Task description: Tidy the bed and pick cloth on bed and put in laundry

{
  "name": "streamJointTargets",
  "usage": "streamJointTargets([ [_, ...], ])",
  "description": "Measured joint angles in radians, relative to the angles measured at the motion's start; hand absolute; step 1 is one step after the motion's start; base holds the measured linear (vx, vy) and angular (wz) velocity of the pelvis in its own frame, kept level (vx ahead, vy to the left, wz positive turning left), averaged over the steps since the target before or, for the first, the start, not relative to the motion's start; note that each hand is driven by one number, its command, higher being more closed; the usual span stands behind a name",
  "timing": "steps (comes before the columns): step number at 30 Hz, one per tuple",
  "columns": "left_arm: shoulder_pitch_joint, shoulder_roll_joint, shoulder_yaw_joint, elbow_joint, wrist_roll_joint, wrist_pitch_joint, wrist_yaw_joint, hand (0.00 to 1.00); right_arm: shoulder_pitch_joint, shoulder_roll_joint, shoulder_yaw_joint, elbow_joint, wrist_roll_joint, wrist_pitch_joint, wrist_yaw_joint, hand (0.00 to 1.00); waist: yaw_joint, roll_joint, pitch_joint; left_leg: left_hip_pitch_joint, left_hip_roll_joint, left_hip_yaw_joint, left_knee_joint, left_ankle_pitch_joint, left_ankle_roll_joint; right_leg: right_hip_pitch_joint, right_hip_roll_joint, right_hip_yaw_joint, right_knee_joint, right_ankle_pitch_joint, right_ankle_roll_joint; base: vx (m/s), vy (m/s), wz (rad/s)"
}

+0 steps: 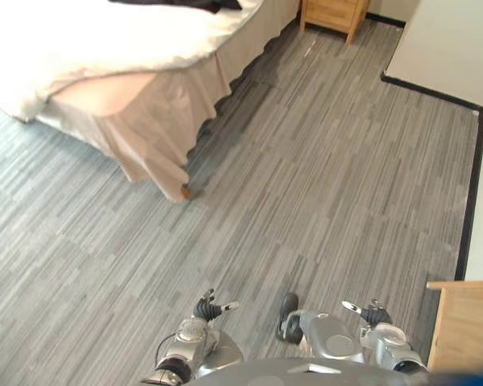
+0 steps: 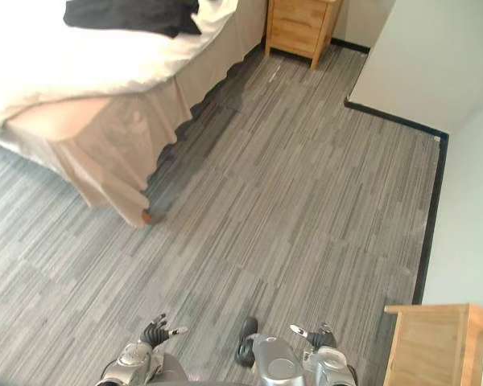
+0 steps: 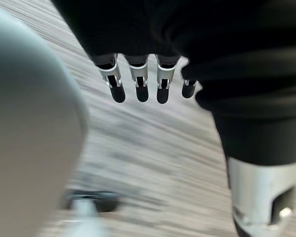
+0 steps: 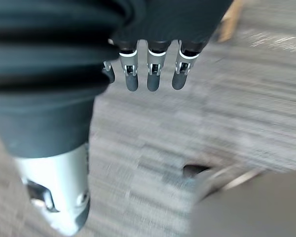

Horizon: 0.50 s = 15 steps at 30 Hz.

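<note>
A black cloth (image 2: pixel 133 14) lies on the white bed (image 2: pixel 80 56) at the upper left, far from both hands. The bed has a beige skirt (image 2: pixel 113 161) hanging to the floor. My left hand (image 1: pixel 209 309) hangs low at the bottom of the view, its fingers (image 3: pixel 138 84) straight and holding nothing. My right hand (image 1: pixel 372 312) hangs at the bottom right, with its fingers (image 4: pixel 153 74) relaxed over the bare floor and empty.
A wooden nightstand (image 2: pixel 299 26) stands beyond the bed's far corner. A wooden cabinet (image 2: pixel 443 342) is close at my lower right. A pale wall with a black skirting (image 2: pixel 431 201) runs along the right. Grey striped floor (image 2: pixel 290 209) spreads between me and the bed.
</note>
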Motion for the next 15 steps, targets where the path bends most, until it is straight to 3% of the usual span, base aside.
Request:
streamJointTargets([
  [2, 0.0, -0.002, 0.032, -0.019, -0.033, -0.001, 0.003, 0.0, -0.027, 0.013, 0.001, 0.002, -0.002, -0.001, 0.001, 0.0, 0.021, -0.006, 0.004, -0.048, -0.078, 0.019, -0.159, -0.031, -0.001, 0.058, -0.003, 0.035, -0.034, -0.013, 0.024, 0.44, -0.084, -0.72],
  [4, 0.008, -0.003, 0.052, -0.017, -0.048, 0.001, 0.005, 0.0, -0.034, 0.03, 0.003, -0.007, -0.023, -0.001, 0.004, 0.0, 0.028, -0.007, 0.004, -0.071, -0.144, 0.052, -0.406, -0.007, 0.01, 0.124, -0.01, 0.037, -0.064, -0.037, 0.064, 0.49, 0.005, -0.42],
  [5, 0.015, -0.003, 0.052, -0.016, -0.064, 0.002, 0.006, 0.0, -0.028, 0.029, 0.003, -0.017, -0.036, -0.002, 0.007, 0.0, 0.029, -0.003, 0.002, -0.08, -0.172, 0.081, -0.538, 0.063, 0.04, 0.163, -0.008, 0.032, -0.083, -0.052, 0.085, 0.55, 0.06, -0.16],
  [6, 0.025, -0.003, 0.054, -0.017, -0.064, 0.002, 0.006, 0.0, -0.023, 0.032, 0.012, -0.023, -0.038, -0.002, 0.008, 0.0, 0.034, 0.003, -0.001, -0.092, -0.186, 0.154, -0.64, 0.188, 0.086, 0.209, -0.001, 0.024, -0.102, -0.077, 0.1, 0.48, 0.075, -0.07],
  [7, 0.031, -0.003, 0.065, -0.017, -0.07, 0.0, 0.006, 0.0, -0.012, 0.035, 0.018, -0.023, -0.038, -0.002, 0.008, 0.0, 0.038, 0.006, -0.004, -0.096, -0.185, 0.22, -0.676, 0.274, 0.127, 0.237, 0.005, 0.021, -0.106, -0.097, 0.107, 0.51, 0.106, 0.25],
  [8, 0.029, 0.011, 0.078, -0.014, -0.074, 0.001, 0.008, 0.0, 0.007, 0.049, 0.02, -0.018, -0.038, -0.001, 0.007, 0.0, 0.04, -0.018, -0.015, -0.084, -0.192, 0.343, -0.663, 0.252, 0.215, 0.276, -0.015, -0.002, -0.109, -0.127, 0.126, 0.54, 0.102, 0.8],
  [9, 0.03, 0.021, 0.087, -0.019, -0.073, -0.002, 0.01, 0.0, 0.024, 0.067, 0.017, -0.012, -0.039, 0.0, 0.007, 0.0, 0.033, -0.065, -0.036, -0.098, -0.209, 0.47, -0.629, 0.238, 0.24, 0.277, -0.04, -0.051, -0.11, -0.124, 0.145, 0.54, 0.099, 1.04],
  [11, 0.04, 0.034, 0.112, -0.015, -0.073, 0.003, 0.01, 0.0, 0.052, 0.088, -0.002, -0.012, -0.039, 0.0, 0.008, 0.0, 0.037, -0.09, -0.054, -0.089, -0.202, 0.615, -0.581, 0.143, 0.331, 0.305, -0.029, -0.113, -0.107, -0.105, 0.177, 0.53, 0.093, 1.23],
  [12, 0.051, 0.035, 0.14, -0.01, -0.078, 0.011, 0.001, 0.0, 0.067, 0.096, -0.008, -0.012, -0.048, 0.0, 0.012, 0.0, 0.05, -0.095, -0.069, -0.054, -0.231, 0.578, -0.607, 0.055, 0.302, 0.324, -0.016, -0.146, -0.069, -0.096, 0.192, 0.55, 0.099, 1.28],
  [13, 0.048, 0.034, 0.149, -0.006, -0.081, 0.013, -0.002, 0.0, 0.075, 0.098, -0.012, -0.007, -0.056, 0.0, 0.013, 0.0, 0.055, -0.105, -0.07, -0.041, -0.245, 0.554, -0.611, 0.046, 0.307, 0.322, -0.027, -0.16, -0.012, -0.1, 0.2, 0.56, 0.072, 1.27],
  [14, 0.055, 0.02, 0.159, -0.002, -0.095, 0.015, -0.002, 0.0, 0.074, 0.085, -0.022, 0.014, -0.069, 0.002, 0.018, 0.0, 0.065, -0.096, -0.074, 0.002, -0.257, 0.497, -0.627, 0.019, 0.297, 0.28, -0.066, -0.17, 0.189, -0.09, 0.225, 0.54, 0.088, 1.32],
  [15, 0.073, 0.015, 0.157, 0.006, -0.1, 0.013, -0.002, 0.0, 0.084, 0.077, -0.039, 0.015, -0.08, 0.004, 0.02, 0.0, 0.068, -0.081, -0.08, 0.07, -0.274, 0.421, -0.641, 0.003, 0.268, 0.207, -0.131, -0.166, 0.498, -0.064, 0.246, 0.52, 0.079, 1.27],
])
